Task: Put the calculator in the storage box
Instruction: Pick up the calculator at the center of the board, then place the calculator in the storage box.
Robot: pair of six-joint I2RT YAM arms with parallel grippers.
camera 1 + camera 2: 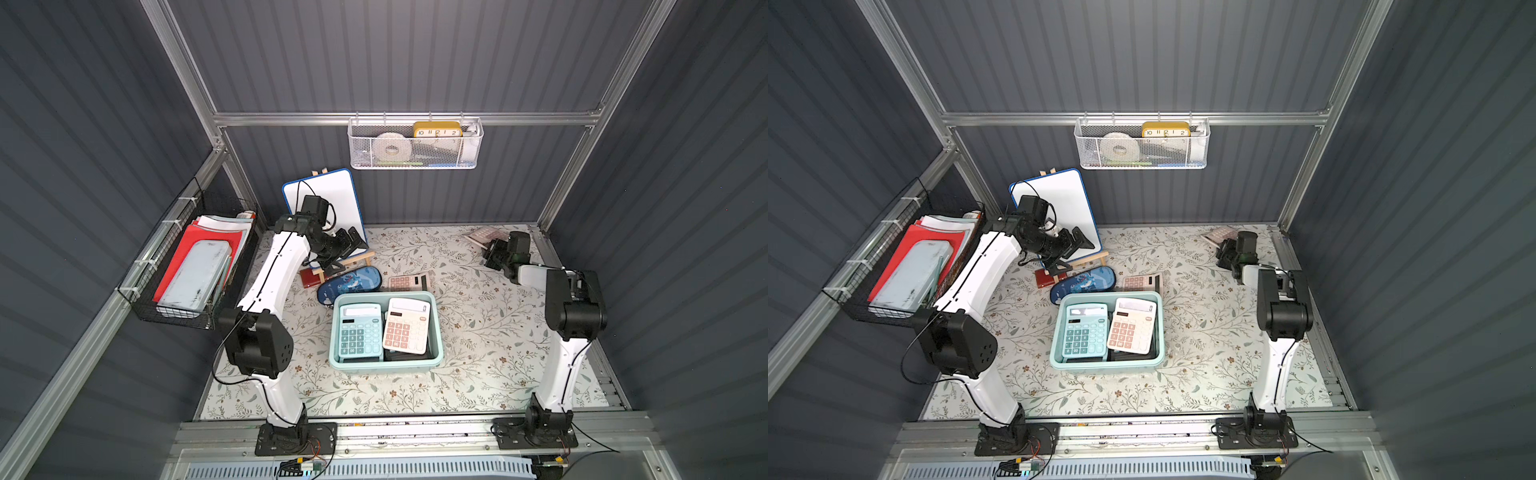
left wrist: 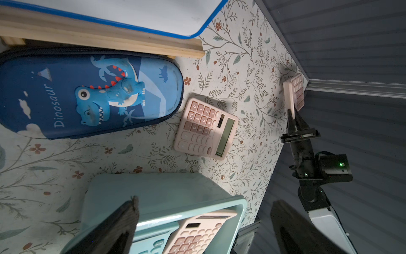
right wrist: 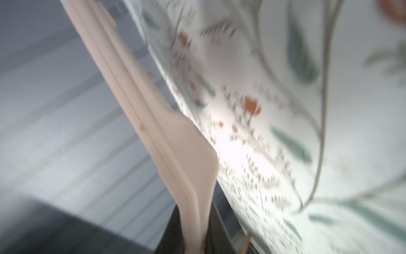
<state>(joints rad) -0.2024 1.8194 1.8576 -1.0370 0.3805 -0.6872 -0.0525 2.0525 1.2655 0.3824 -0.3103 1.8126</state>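
Note:
The mint-teal storage box [image 1: 386,366] [image 1: 1106,366] sits mid-table with a teal calculator [image 1: 359,330] and a pink one [image 1: 407,326] inside. Behind it another pink calculator [image 1: 407,281] [image 2: 204,128] lies flat on the table. In the back right corner my right gripper [image 1: 489,248] [image 2: 294,119] [image 3: 195,242] is shut on the edge of a further pink calculator [image 1: 482,236] [image 3: 167,132], tipped up on its side. My left gripper [image 1: 347,255] [image 2: 205,204] hangs open and empty over the box's [image 2: 153,193] far-left corner.
A blue dinosaur pencil case [image 1: 349,282] and a whiteboard on a wooden easel [image 1: 324,203] stand behind the box at the left. A black wire basket [image 1: 147,308] of folders hangs on the left wall, a white mesh basket [image 1: 415,145] on the back wall.

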